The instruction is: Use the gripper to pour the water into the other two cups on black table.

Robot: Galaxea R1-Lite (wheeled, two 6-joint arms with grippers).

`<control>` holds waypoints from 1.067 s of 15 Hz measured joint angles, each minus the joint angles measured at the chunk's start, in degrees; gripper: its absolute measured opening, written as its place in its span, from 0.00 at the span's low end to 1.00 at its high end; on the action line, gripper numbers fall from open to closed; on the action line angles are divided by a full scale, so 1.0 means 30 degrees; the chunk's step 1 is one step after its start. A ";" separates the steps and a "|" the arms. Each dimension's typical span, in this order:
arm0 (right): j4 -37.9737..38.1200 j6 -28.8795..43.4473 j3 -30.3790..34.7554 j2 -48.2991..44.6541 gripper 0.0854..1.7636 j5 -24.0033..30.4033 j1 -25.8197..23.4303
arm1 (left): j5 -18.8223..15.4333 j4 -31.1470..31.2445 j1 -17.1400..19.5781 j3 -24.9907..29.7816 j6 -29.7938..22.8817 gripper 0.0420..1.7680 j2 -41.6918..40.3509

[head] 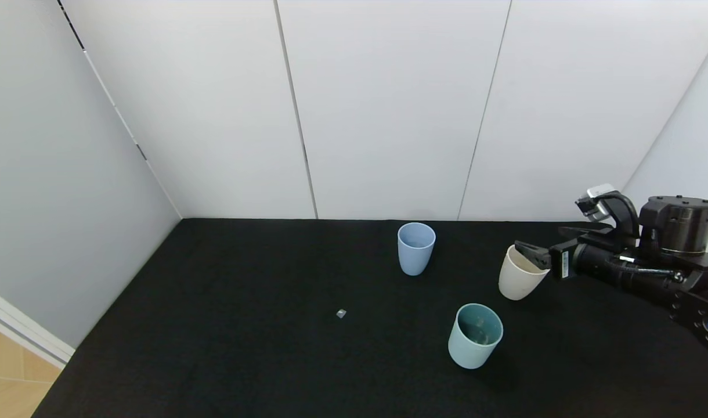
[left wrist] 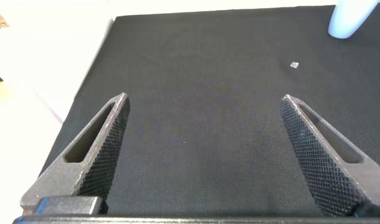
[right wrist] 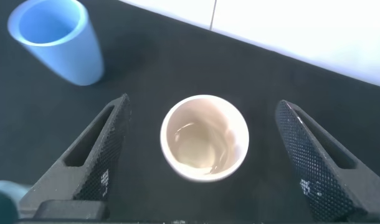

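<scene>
The cream-beige cup [head: 519, 276] stands on the black table [head: 244, 290] at the right, with clear water [right wrist: 193, 146] in it. My right gripper [head: 531, 252] is open just over its rim. In the right wrist view the cup [right wrist: 204, 137] lies between the spread fingers [right wrist: 103, 149] of the gripper [right wrist: 204, 101], and neither finger touches it. The periwinkle cup [head: 416, 248] stands farther back to the left, and the teal cup [head: 474, 335] stands nearer the front. My left gripper [left wrist: 204, 98] is open and empty over bare table, out of the head view.
A tiny grey speck [head: 341, 313] lies on the table left of the teal cup. White wall panels close off the back and left. The table's left edge drops to a wooden floor [head: 6, 377]. The periwinkle cup [right wrist: 56, 37] also shows in the right wrist view.
</scene>
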 joint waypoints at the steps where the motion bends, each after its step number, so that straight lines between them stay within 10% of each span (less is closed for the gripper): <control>1: 0.0374 0.0118 0.0423 -0.0792 0.95 -0.0110 0.0081 | -0.0008 0.0008 0.0000 0.0000 0.0008 0.97 -0.0008; 16: 0.2909 0.1727 1.0988 -1.3901 0.96 -0.5335 0.0439 | 0.0000 0.0000 0.0000 0.0000 0.0008 0.97 -0.0008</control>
